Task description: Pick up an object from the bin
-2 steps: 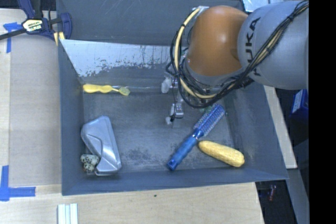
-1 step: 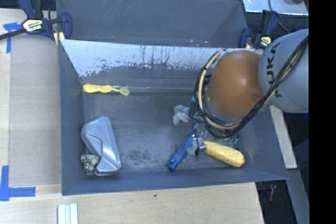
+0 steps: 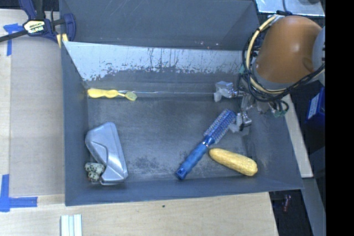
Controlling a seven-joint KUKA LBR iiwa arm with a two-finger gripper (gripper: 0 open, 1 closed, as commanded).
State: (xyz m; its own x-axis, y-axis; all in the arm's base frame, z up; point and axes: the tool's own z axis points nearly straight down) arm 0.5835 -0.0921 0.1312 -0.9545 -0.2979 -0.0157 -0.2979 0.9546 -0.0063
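Brush (image 3: 206, 143) runs diagonally toward lower left from my gripper (image 3: 232, 105), which looks spread, I think, beside its bristles.

Blue hairbrush (image 3: 203, 144) flat, diagonal, bin (image 3: 166, 194) front-right; bristles prob. up.

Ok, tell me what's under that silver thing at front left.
A small speckled lump pokes out from the silver thing at its near corner; whatever else lies beneath is covered.
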